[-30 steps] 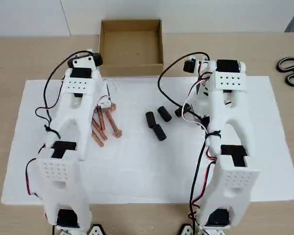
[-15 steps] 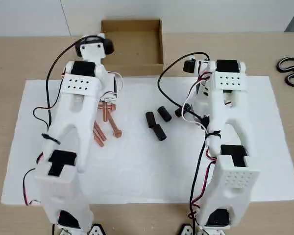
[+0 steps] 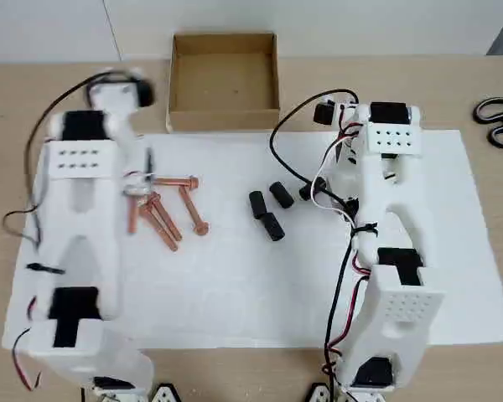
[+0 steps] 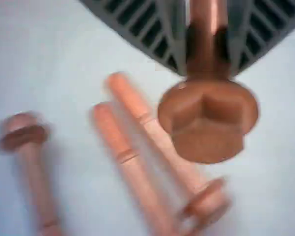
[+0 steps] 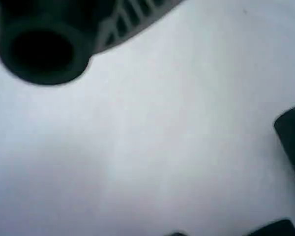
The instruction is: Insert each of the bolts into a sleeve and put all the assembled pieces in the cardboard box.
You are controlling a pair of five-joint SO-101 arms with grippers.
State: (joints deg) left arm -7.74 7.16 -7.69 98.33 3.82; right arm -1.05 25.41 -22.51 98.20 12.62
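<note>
Left gripper (image 4: 205, 56) is clamped on one bolt (image 4: 206, 120) by its shank, above loose bolts (image 3: 163, 219) on the white sheet (image 3: 235, 285). Right gripper (image 3: 317, 191) holds a sleeve (image 5: 42, 49). Three spare sleeves (image 3: 272, 226) lie between the arms. Nothing is inserted yet, and no assembly lies in the cardboard box (image 3: 225, 120). The right wrist view exposes the sleeve's bore; the high view locates the box.

Overhead plate: my work surface (image 3: 17, 92), pale wood grain. A white sheet (image 3: 235, 293) lies flat across its middle. Scissors (image 3: 499, 120) with dark handles rest on bare wood near the sheet's far right corner, apart from it, partly cut off at the frame's edge.
</note>
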